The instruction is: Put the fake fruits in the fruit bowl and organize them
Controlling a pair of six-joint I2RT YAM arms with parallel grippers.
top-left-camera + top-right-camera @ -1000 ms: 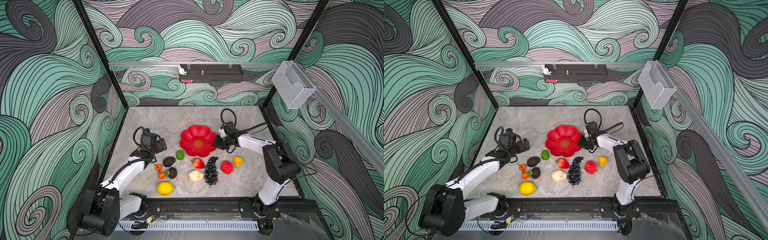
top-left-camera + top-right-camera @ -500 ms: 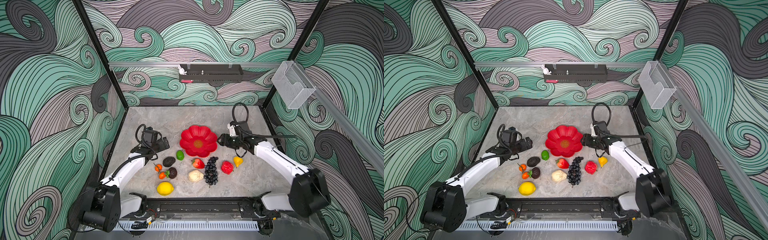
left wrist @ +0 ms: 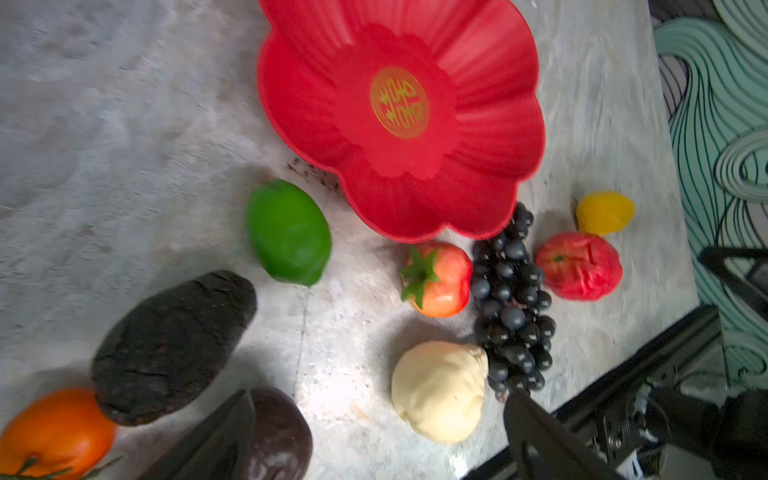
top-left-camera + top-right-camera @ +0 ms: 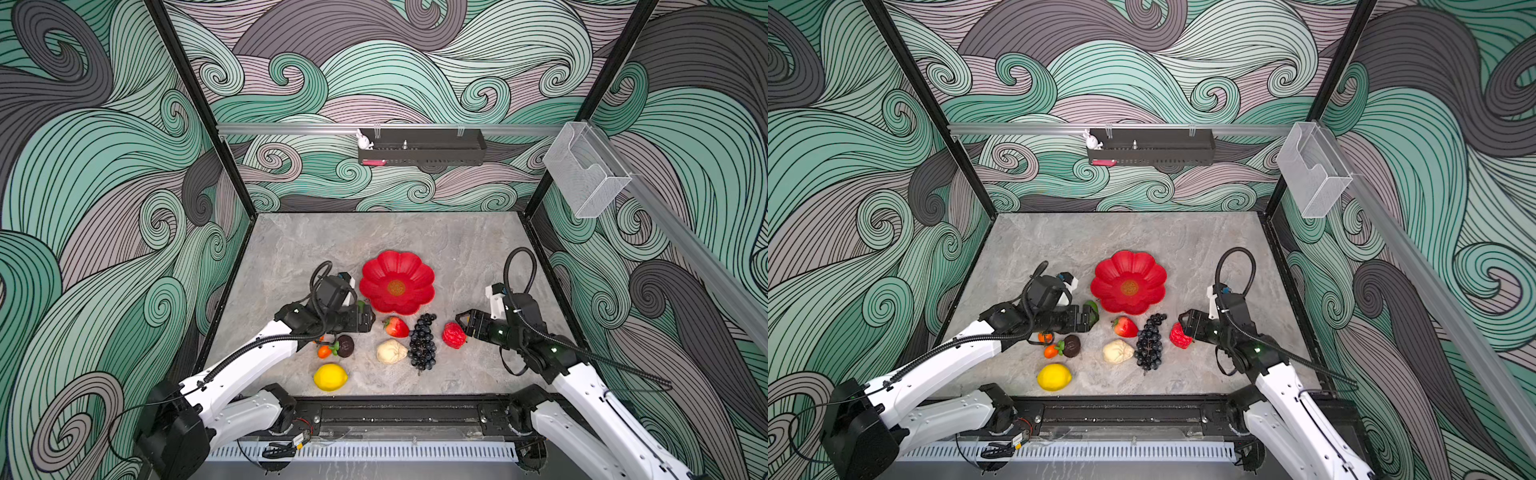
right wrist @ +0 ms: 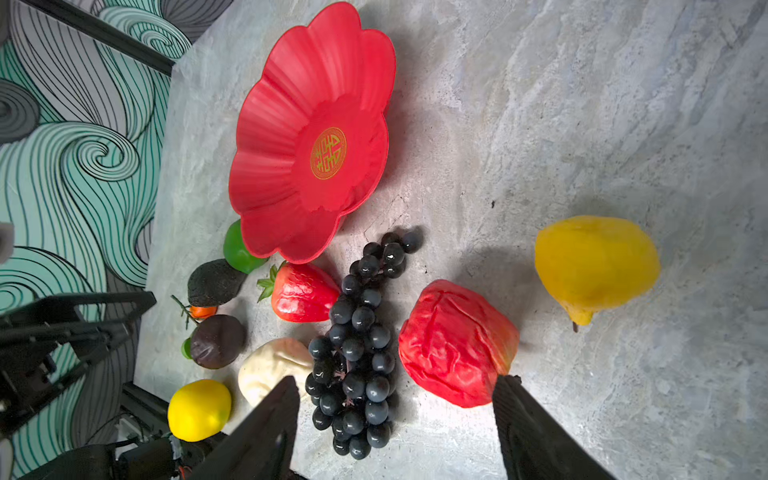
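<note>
R gripper off gold-glyph bowl

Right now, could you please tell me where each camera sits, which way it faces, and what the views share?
Both top views: high at the front, looking down toward the back wall; left gripper and right gripper show.
Left wrist: on the left arm, facing the fruit bowl and lime; own fingers show.
Right wrist: on the right arm, facing grapes and apple; own fingers show.
Shared: all four show the fruit bowl.
</note>
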